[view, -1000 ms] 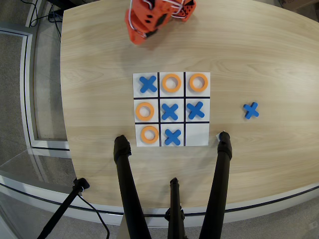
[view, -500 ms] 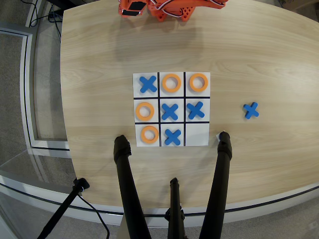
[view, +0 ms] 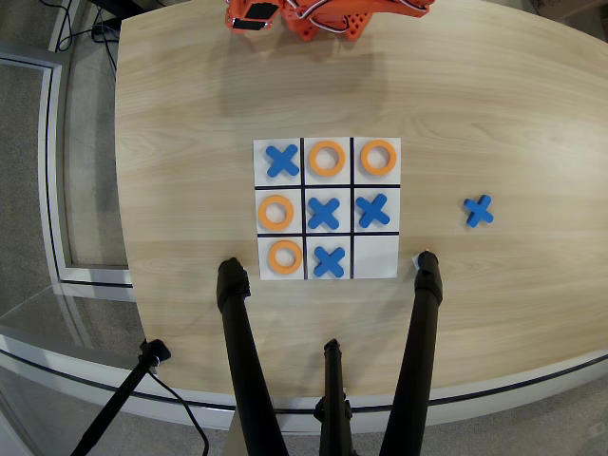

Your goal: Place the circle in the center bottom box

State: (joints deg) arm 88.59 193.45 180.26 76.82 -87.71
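Observation:
The white 3x3 board [view: 375, 257] lies mid-table in the overhead view. An orange ring [view: 327, 159] lies flat in the middle cell of the row nearest the arm, between a blue X [view: 282, 161] and another orange ring [view: 378, 158]. Two more rings [view: 275, 212] [view: 285, 256] lie in the left column. My orange arm [view: 332, 14] is folded at the table's far edge, well clear of the board. Its gripper [view: 253, 17] is partly cut off by the frame's top edge, so its jaws do not show clearly.
Blue X pieces lie in the board's centre [view: 324, 213], right-middle [view: 373, 210] and near-middle [view: 329, 261] cells. A loose blue X [view: 479, 210] lies on the wood to the right. Black tripod legs [view: 237, 351] [view: 423, 332] stand at the near edge.

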